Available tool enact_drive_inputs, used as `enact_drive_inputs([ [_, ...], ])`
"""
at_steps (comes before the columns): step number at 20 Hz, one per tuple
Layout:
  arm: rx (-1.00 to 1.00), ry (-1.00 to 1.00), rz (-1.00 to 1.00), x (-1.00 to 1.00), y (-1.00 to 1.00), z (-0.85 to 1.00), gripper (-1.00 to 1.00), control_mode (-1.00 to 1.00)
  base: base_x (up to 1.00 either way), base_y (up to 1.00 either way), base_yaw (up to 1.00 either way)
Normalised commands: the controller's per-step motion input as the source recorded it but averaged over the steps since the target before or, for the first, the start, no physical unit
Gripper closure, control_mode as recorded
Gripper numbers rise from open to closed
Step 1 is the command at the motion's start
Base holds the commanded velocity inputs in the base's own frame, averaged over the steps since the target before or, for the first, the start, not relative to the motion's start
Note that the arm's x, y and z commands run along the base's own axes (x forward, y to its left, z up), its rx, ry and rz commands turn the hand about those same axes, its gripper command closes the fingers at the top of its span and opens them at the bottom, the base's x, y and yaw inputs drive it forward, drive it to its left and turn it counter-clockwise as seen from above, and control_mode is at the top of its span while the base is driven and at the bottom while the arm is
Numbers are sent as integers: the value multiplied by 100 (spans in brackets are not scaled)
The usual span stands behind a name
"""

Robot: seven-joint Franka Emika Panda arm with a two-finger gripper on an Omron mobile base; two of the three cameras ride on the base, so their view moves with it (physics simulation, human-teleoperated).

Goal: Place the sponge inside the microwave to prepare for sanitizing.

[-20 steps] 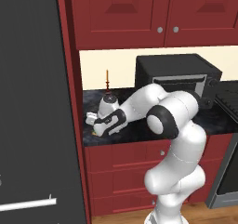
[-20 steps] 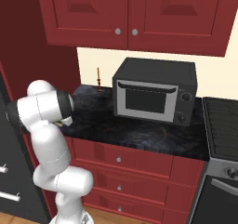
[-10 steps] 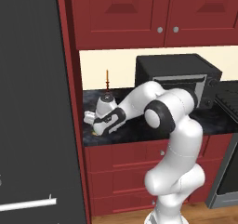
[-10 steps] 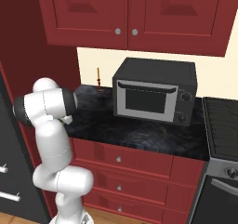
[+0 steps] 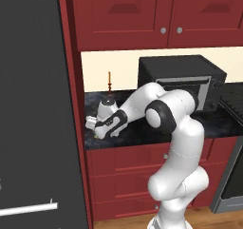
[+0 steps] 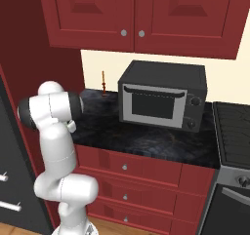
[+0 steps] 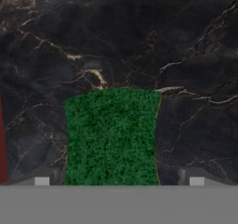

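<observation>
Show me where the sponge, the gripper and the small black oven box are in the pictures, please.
sponge (image 7: 111, 137): hand view, middle of its green top.
gripper (image 5: 98, 129): left base view, between its fingertips, low over the counter.
black oven box (image 6: 162, 97): right base view, its silver-framed front door.

The sponge (image 7: 111, 137) shows a green top with a rough, grainy, matt texture, like a scouring pad, and a thin yellow edge along its sides. It lies on the counter (image 7: 186, 56), which looks like polished black marble with pale, thin veins and a light sheen. The cabinets (image 6: 141, 14) look like painted red wood, smooth and semi-glossy, with small round metal knobs (image 6: 124, 33). The black box (image 6: 163, 95) on the counter has a matt dark casing and a silver frame that looks like brushed metal around dark glass. The robot arm (image 5: 175, 128) looks like smooth, glossy white plastic with dark matt joints.
</observation>
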Motion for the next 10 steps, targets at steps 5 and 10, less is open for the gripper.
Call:
enact_drive_inputs([
  [5,0,0,0,6,0,-6,-100,-100,0,0,0],
  [10,0,1,0,2,0,-13,100,-100,0,0,0],
])
